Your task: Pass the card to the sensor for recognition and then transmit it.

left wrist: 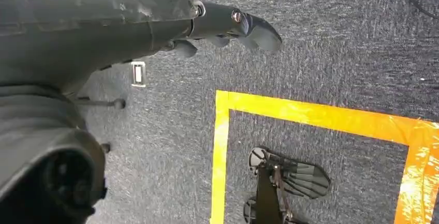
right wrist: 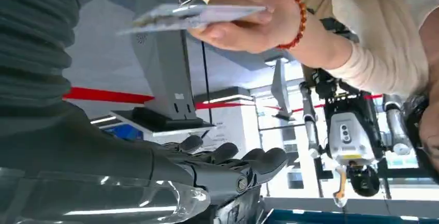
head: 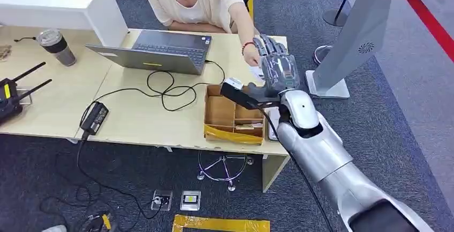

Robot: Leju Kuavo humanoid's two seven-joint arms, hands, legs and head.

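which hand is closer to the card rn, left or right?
Right. The right hand is raised open at the table edge beside the card, which the person's hand holds. The left hand hangs low over the carpet, away from it.

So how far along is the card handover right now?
Nothing looks done yet. The thin pale card is in the person's hand, held out toward the robot's raised right hand, whose fingers are spread and hold nothing. Left: taking the card, presenting it to the sensor, passing it on.
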